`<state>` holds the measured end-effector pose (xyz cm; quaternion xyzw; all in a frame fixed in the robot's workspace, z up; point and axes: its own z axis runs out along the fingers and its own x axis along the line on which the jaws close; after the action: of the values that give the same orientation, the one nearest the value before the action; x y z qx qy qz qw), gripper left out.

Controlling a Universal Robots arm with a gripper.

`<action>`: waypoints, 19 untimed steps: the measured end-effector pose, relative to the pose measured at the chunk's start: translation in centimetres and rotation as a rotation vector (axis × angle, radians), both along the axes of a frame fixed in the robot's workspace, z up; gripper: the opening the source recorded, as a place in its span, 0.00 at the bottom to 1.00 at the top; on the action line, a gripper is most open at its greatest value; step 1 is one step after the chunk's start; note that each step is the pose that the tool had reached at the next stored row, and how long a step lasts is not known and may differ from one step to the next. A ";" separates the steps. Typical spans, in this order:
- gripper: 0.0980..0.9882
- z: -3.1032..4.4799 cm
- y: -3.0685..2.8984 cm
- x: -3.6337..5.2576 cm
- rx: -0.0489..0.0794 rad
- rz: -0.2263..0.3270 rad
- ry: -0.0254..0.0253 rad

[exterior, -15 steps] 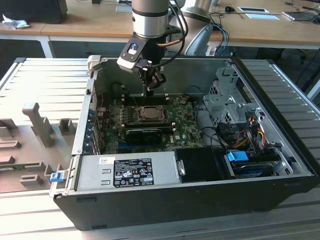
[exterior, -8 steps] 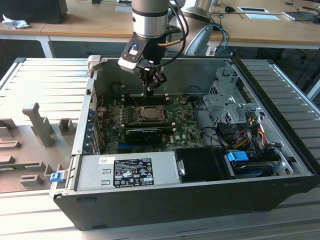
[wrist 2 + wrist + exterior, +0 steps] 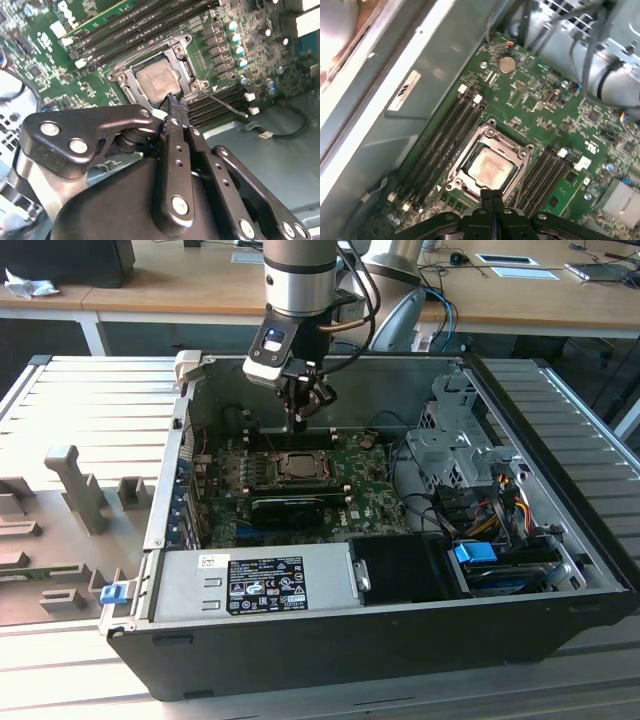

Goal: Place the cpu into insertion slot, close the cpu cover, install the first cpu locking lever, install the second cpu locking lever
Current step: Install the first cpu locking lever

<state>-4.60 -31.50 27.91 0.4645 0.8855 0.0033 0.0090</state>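
In the exterior view, an open computer case (image 3: pixel 330 640) lies on a bench with its green board (image 3: pixel 375 485) facing up. The arm reaches down into it, and the gripper (image 3: pixel 299 424) hangs above the far edge of the slot (image 3: pixel 275 468), where the grey cpu (image 3: pixel 298 465) lies flat. The fingers look pressed together and hold nothing. In the second wrist view, the gripper (image 3: pixel 172 100) points at the near edge of the cpu (image 3: pixel 157 82), its black fingers (image 3: pixel 175 135) closed tip to tip and empty; whether the tip touches anything cannot be told. The silver cover (image 3: pixel 184 59) lies down around the chip like a frame. One thin wire lever (image 3: pixel 225 104) juts out from the socket corner toward the far side wall of the case, apparently unlatched. In the first wrist view, the cpu (image 3: pixel 490 167) sits square in the cover (image 3: pixel 507 141), between two banks of memory slots, with the gripper (image 3: pixel 491 196) just beside it. Judging from this, the chip is placed and the cover is shut. At least one lever seems not yet locked; the other lever's state is unclear.
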 end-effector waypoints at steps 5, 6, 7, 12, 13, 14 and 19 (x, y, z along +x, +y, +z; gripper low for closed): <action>0.01 0.00 0.00 0.00 0.000 0.119 -0.0001; 0.01 0.00 0.00 -0.06 0.000 0.138 0.0000; 0.01 -0.01 0.00 -0.15 0.000 0.150 -0.0001; 0.01 -0.03 0.00 -0.33 0.000 0.249 -0.0001; 0.01 -0.03 0.00 -0.34 0.000 0.300 0.0000; 0.01 -0.03 0.00 -0.33 0.000 0.349 0.0000; 0.01 -0.03 0.00 -0.33 0.000 0.476 0.0000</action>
<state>-4.94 -31.50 27.88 0.2424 0.9701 0.0053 0.0080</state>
